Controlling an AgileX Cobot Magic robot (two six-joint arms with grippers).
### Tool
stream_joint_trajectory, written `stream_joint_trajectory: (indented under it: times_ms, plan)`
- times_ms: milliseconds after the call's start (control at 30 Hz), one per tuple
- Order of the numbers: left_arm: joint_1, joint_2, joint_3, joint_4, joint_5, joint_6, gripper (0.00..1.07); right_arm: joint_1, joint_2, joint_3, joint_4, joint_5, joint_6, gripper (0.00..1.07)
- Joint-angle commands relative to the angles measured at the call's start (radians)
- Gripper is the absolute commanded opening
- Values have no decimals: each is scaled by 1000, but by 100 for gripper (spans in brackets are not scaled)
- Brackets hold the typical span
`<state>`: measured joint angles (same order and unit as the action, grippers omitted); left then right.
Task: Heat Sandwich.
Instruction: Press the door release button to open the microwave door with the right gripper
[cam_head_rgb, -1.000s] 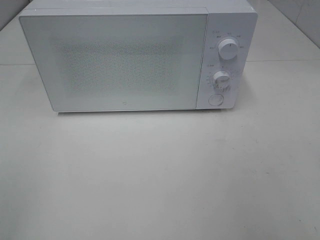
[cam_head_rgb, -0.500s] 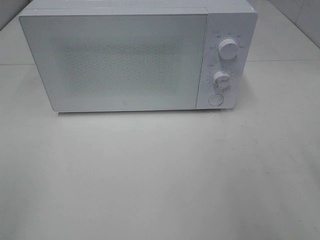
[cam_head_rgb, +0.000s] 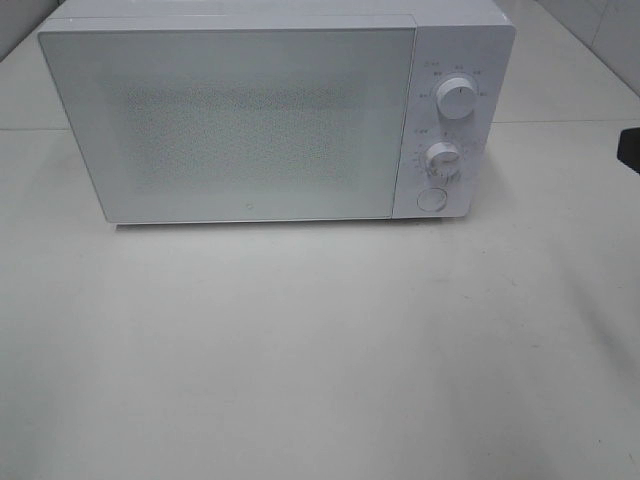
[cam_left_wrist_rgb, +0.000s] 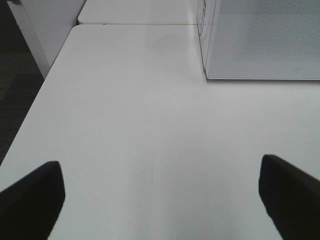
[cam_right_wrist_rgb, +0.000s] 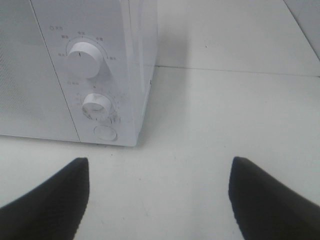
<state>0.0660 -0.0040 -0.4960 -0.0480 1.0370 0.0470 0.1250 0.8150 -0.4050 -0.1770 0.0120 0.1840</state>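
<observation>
The white box-shaped microwave oven (cam_head_rgb: 250, 120), door shut, blocks the far middle of the flat white desk (cam_head_rgb: 320, 360). Passage is open along the near edge and beside both oven sides.

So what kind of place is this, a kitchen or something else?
Probably a lab or office test bench, not a home kitchen: a white microwave, door shut, stands on a plain white table, and dark carpet-like flooring shows beside it.

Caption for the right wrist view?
Right gripper, open and empty, above the table, facing the microwave control panel.
</observation>
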Motion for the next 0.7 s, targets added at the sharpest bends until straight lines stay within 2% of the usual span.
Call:
stream_joint_trajectory:
  times_ms: [33, 200, 333, 467, 600, 633, 700]
  plan:
    - [0, -26, 3, -4, -8, 0, 101, -6, 68, 4, -3, -151, 3, 75]
    - [0, -26, 3, -4, -8, 0, 101, -6, 212, 4, -3, -393, 2, 75]
    - [0, -26, 3, -4, -8, 0, 101, -6, 282, 4, 1, -498, -11, 75]
    - [0, -26, 3, -4, -8, 0, 101, -5, 388, 4, 58, -612, -88, 75]
    - [0, -26, 3, -4, -8, 0, 101, 53, 506, 5, 240, -735, -254, 75]
    - [0, -26, 3, -4, -8, 0, 101, 53, 506, 5, 240, -735, -254, 75]
    - [0, -26, 3, -4, -8, 0, 101, 119, 568, 22, 355, -826, -357, 75]
